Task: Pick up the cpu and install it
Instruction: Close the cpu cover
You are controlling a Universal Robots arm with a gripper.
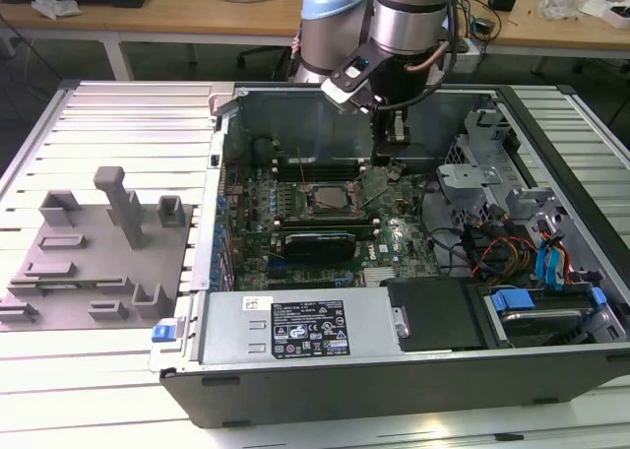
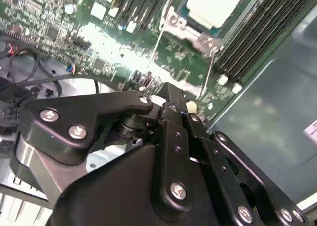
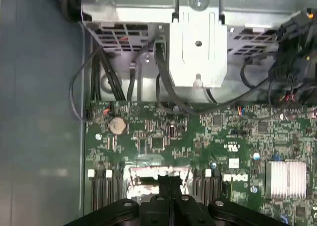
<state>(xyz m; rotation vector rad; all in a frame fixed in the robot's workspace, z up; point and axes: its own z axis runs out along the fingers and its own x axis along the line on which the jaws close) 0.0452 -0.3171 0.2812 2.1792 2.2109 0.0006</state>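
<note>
table (image 1: 128, 124): grey slats under open pc case (image 1: 394, 385)
room: wooden desks (image 1: 197, 16) behind
claw (image 1: 387, 163): over motherboard (image 1: 399, 237), shut, holding nothing

- The arm (image 1: 413, 16) comes into the exterior view at 12 o'clock, its silver segment standing nearly upright.
- A pale blue joint cap (image 1: 333, 1) sits on the arm's 9 o'clock side.
- Below it, the wrist (image 1: 356, 75) tilts toward 7 o'clock.
- The black gripper (image 1: 387, 154) hangs from the wrist and points straight down toward 6 o'clock.
- In the first wrist view its two fingers (image 3: 161, 206) lie pressed together with no gap between them.
- In the second wrist view the black link bars (image 2: 89, 117), studded with silver screws, are folded inward.
</note>
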